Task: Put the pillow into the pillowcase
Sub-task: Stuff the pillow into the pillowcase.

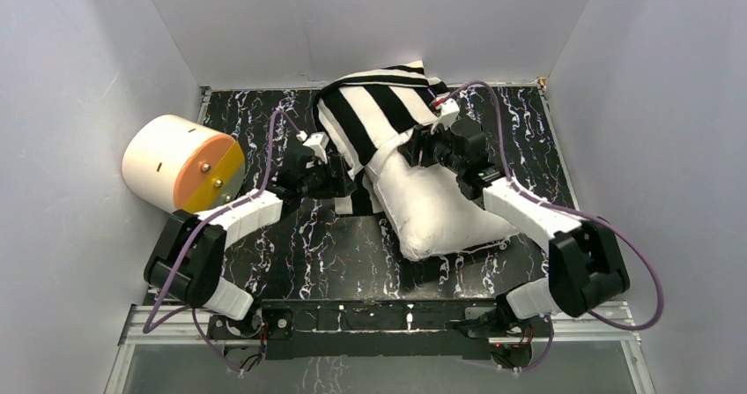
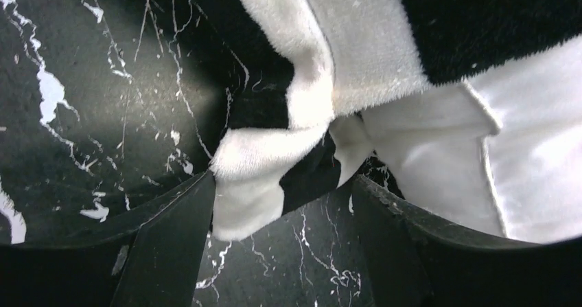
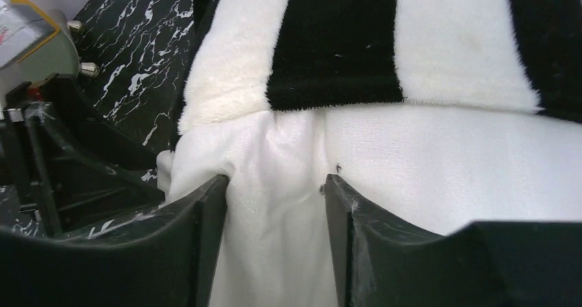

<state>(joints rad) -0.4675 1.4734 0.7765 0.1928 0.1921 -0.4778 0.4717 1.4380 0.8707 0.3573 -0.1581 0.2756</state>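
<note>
1. My left jaws stood wide apart and gripped nothing. A loose striped corner of the pillowcase [image 2: 250, 183] lay between them, brushing one finger [image 2: 171, 245].
2. My right jaws were part open and nosed into the pillow [image 3: 446, 156]. A ridge of its white fabric sat between them, but I saw no pinch on it.
3. Just beyond the right jaws, the pillowcase's hem crossed the pillow.
4. On the top camera the pillow lay slanted mid-bench, its far half inside the pillowcase, its near end bare and towards the arm bases.
5. The marbled bench [image 1: 299, 244] carried both. A cream cylinder [image 1: 176, 165] with an orange face lay at its left edge.
</note>
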